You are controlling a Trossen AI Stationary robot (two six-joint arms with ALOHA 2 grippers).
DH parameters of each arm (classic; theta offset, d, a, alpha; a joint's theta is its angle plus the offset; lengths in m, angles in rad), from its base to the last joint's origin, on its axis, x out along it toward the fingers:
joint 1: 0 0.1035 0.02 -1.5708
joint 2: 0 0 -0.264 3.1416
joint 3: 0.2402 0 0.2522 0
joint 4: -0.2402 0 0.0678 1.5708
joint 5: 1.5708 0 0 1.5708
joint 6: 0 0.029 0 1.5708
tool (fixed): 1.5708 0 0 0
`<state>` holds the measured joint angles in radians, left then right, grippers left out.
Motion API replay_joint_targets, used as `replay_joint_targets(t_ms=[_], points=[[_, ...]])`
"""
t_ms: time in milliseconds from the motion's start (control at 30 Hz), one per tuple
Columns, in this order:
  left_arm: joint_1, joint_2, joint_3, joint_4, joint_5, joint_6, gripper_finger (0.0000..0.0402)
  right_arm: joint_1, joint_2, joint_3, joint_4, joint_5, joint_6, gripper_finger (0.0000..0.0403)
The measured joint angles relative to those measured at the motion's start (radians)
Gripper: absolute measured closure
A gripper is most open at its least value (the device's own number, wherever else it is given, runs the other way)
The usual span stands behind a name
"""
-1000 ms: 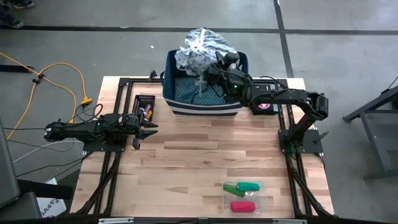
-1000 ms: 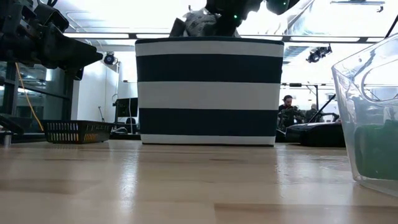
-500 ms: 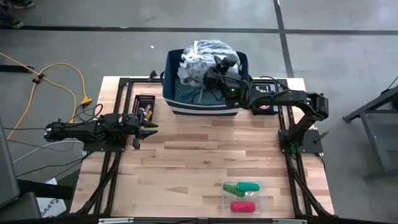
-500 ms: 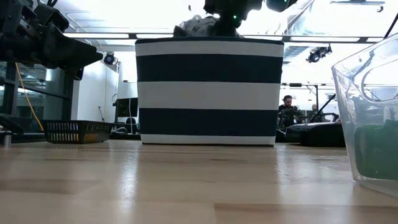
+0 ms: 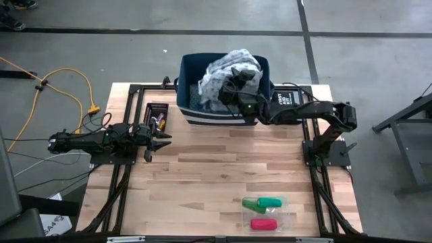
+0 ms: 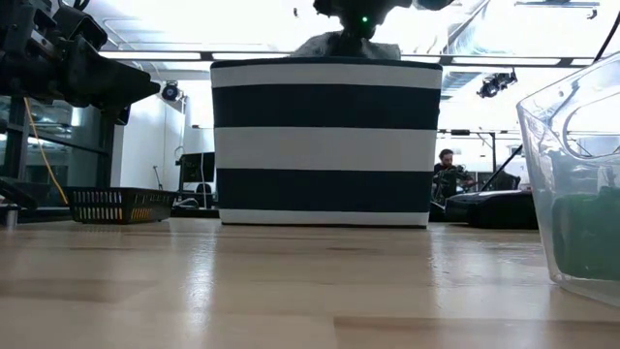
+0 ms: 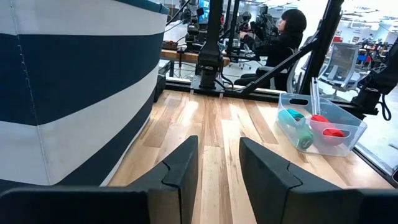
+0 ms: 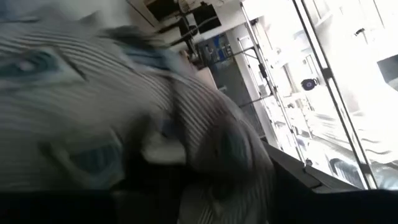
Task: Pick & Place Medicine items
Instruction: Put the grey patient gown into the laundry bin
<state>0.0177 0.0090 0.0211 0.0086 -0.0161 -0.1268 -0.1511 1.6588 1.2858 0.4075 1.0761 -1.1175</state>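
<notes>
The basket (image 5: 202, 119) wears broad bands of navy and white on its outside, with a dark blue inside. On top of it lies a cloth (image 5: 229, 66) in pale grey and white, finely striped and marked with small blue-grey figures. The table (image 5: 202, 175) is light wood in narrow planks, framed by black bars. In the clear tray (image 5: 287, 216) rest two green tubes (image 5: 263, 202) and one red-pink tube (image 5: 263, 224). Both arms are black. A yellow-orange cable (image 5: 67, 77) runs over the grey floor (image 5: 81, 47), which is crossed by dark lines. A small black mesh tray (image 6: 121, 206) shows yellow along its base.
</notes>
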Motion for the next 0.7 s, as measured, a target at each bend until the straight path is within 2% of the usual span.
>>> replay_joint_targets(t_ms=[133, 300, 500, 700], points=[[0.0, 0.0, 0.0, 0.0, 0.0, 0.0, 0.0291, 0.022, -0.005, 0.0, -0.001, 0.036, 0.02, 0.0231], [0.0, 0.0, 0.0, 0.0, 0.0, 0.0, 0.0291, 0.028, -0.048, 0.0, -0.109, 0.012, 0.11, 0.0231], [0.0, 0.0, 0.0, 0.0, 0.0, 0.0, 0.0291, 0.013, -0.124, 0.001, -0.359, -0.121, 0.367, 0.0231], [0.0, 0.0, 0.0, 0.0, 0.0, 0.0, 0.0291, -0.003, -0.166, 0.001, -0.505, -0.26, 0.551, 0.0232]])
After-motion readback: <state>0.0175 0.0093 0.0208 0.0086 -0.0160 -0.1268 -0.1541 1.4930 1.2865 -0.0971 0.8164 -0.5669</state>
